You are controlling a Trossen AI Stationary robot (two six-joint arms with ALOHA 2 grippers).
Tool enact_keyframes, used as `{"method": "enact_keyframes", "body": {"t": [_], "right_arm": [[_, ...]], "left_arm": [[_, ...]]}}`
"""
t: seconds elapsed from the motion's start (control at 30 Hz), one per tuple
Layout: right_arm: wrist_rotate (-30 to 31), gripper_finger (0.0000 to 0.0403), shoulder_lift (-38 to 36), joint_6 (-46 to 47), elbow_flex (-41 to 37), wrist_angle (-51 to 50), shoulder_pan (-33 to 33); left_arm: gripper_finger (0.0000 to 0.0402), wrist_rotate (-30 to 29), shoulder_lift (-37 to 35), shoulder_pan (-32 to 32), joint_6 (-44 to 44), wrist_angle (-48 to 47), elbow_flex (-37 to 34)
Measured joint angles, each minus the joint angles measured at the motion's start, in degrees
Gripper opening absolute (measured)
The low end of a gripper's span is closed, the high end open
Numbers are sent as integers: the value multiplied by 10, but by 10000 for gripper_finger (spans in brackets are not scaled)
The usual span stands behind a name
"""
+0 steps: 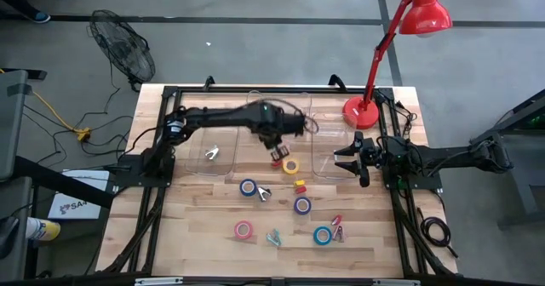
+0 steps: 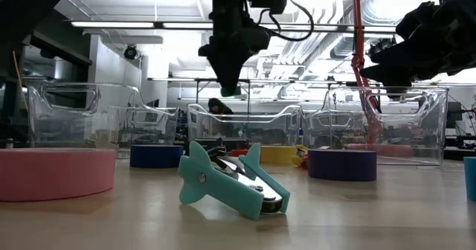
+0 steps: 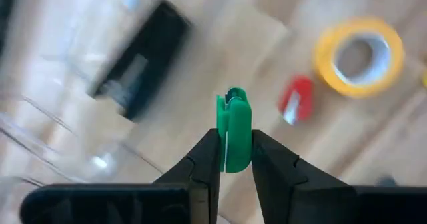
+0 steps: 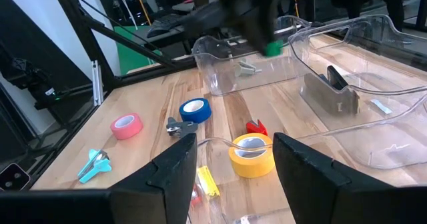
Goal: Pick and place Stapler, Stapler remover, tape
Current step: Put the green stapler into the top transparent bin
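Observation:
My left gripper (image 3: 233,159) is shut on a green staple remover (image 3: 233,127), lifted above the table by the clear bins (image 1: 255,107); the low view shows it high up (image 2: 230,86). The black stapler (image 3: 140,57) lies in a clear bin, also seen in the right wrist view (image 4: 331,85). Yellow (image 1: 291,166), blue (image 1: 248,186), purple (image 1: 302,204), pink (image 1: 243,230) and teal-blue (image 1: 322,235) tape rolls lie flat on the table. My right gripper (image 1: 352,160) waits open at the table's right side, touching nothing. My left gripper pinches the green staple remover between its two fingers (image 3: 207,164), one on each flat side of its lower part (image 3: 235,151). The fingers point down from above. The remover is lifted clear of the table, and its top end (image 3: 233,97) sticks out past the fingertips.
More staple removers lie about: a red one (image 3: 295,99) next to the yellow roll, a teal one (image 2: 230,179) near the front edge, a silver one (image 1: 211,153) in the left bin. A red desk lamp (image 1: 362,111) stands at the far right corner.

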Motion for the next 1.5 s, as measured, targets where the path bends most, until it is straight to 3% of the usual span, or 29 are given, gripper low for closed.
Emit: {"method": "enact_keyframes", "body": {"t": [0.37, 0.67, 1.1, 1.5], "right_arm": [[0, 189, 0, 0, 0, 0, 0], [0, 189, 0, 0, 0, 0, 0], [0, 189, 0, 0, 0, 0, 0], [0, 189, 0, 0, 0, 0, 0]], "left_arm": [[70, -4, 4, 95, 77, 36, 0], [71, -6, 5, 150, 168, 74, -46], [71, 30, 5, 195, 363, 115, -103], [72, 34, 5, 201, 422, 118, -117]]}}
